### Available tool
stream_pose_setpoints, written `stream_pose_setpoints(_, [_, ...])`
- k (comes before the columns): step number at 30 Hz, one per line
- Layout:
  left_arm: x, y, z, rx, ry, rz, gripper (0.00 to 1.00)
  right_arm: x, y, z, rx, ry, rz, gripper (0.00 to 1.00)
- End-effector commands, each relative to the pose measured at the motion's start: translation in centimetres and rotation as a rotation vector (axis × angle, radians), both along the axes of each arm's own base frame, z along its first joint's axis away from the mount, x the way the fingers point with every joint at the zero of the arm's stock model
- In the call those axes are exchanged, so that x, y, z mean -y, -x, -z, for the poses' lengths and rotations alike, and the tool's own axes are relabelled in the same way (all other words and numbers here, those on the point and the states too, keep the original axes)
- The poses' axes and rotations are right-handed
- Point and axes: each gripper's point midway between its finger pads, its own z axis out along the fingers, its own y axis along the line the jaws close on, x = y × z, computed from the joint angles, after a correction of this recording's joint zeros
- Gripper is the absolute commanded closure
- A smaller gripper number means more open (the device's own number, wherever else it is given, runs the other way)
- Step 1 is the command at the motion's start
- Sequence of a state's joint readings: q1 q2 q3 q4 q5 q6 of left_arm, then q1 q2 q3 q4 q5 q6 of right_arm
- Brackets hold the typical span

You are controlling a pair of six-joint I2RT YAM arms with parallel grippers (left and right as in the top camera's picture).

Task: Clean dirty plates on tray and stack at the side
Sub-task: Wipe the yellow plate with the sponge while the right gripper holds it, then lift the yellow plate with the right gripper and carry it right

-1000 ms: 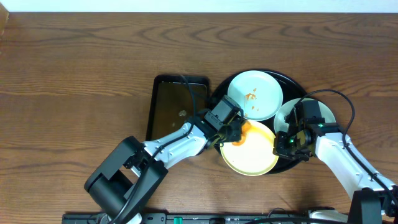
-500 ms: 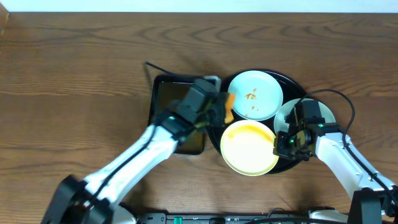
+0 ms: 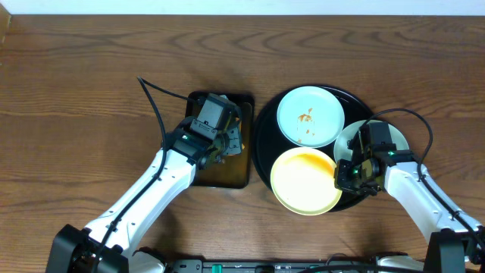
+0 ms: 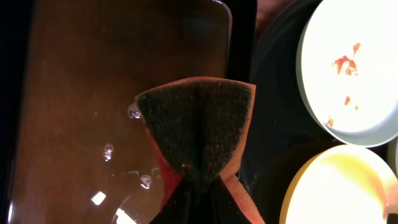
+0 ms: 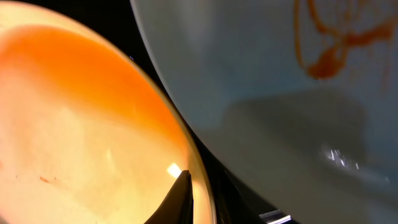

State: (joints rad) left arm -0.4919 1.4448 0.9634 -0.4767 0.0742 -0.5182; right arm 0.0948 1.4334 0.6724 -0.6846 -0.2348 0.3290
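Observation:
The round black tray (image 3: 261,136) holds three plates. A mint plate (image 3: 311,115) with orange smears lies at the back. The cream-yellow plate (image 3: 305,180) lies at the front. A second mint plate (image 3: 394,136) on the right is partly hidden by my right arm and has a brown smear (image 5: 323,56). My right gripper (image 3: 345,176) is closing on the yellow plate's right rim (image 5: 199,162); one finger (image 5: 183,199) lies over the rim. My left gripper (image 3: 227,140) is shut on an orange sponge with a dark scrub face (image 4: 196,124), over the rectangular tray.
The small rectangular dark tray (image 3: 198,171) stands just left of the round tray and holds brownish water with bubbles (image 4: 74,93). Bare wooden table (image 3: 76,91) lies to the left and back. A black cable (image 3: 155,95) loops off the left arm.
My left gripper has carried the sponge from the yellow plate's back-left rim leftward to over the rectangular tray. The right arm and the plates have not moved.

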Motion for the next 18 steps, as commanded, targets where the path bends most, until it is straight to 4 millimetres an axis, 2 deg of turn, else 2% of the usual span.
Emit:
stream_pose_setpoints(1, [-0.8,-0.4,-0.1,0.021,-0.043,-0.005,0.93,-0.6,0.8,0.8,-0.021,-0.038,-0.007,0.92])
stream_pose_setpoints(4, [-0.8,-0.4,-0.1,0.020,-0.043,-0.006,0.93,-0.6,0.9,1.1,-0.019,-0.040,-0.008,0.99])
stream_pose_setpoints(10, [-0.8,-0.3,0.0,0.021,-0.045,-0.002,0.93,-1.1,0.5,0.9,-0.001,-0.073,-0.012,0.99])
stream_pose_setpoints(14, [-0.8,-0.4,-0.1,0.022,-0.046,0.000,0.92,-1.5,-0.8,0.4,0.069,-0.085,-0.057,0.99])
stream_pose_setpoints(18, [-0.8,-0.3,0.0,0.021,-0.046,0.000,0.93,-1.6,-2.3,-1.2,0.150,-0.083,-0.105,0.99])
